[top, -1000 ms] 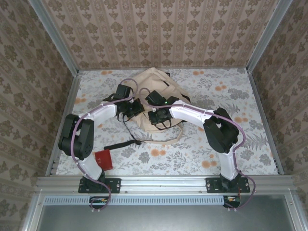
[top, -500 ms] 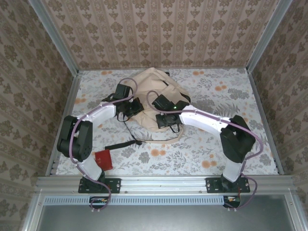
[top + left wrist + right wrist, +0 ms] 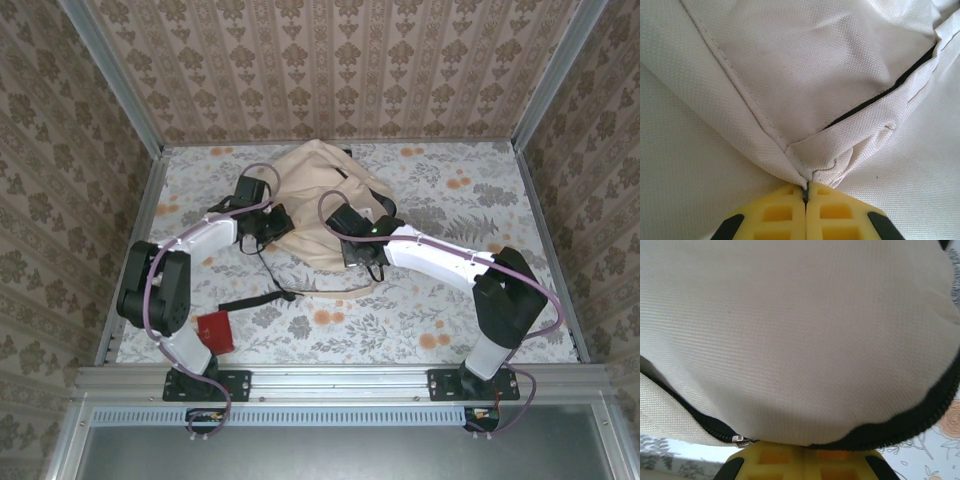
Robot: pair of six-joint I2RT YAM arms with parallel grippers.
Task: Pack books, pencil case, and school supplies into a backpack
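Left gripper (image 3: 805, 190) pinches a backpack (image 3: 320, 190) seam, likely holding the mouth taut; right gripper (image 3: 805, 449) sits closed against the zipper (image 3: 910, 427).

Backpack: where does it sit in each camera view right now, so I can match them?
Top external: backpack at the table's far centre.
Left wrist: its canvas fold pinched in the left claw, bottom centre.
Right wrist: its canvas bulges above the right claw.
Shared landmark: black zipper, right side in left wrist, bottom edge in right wrist.
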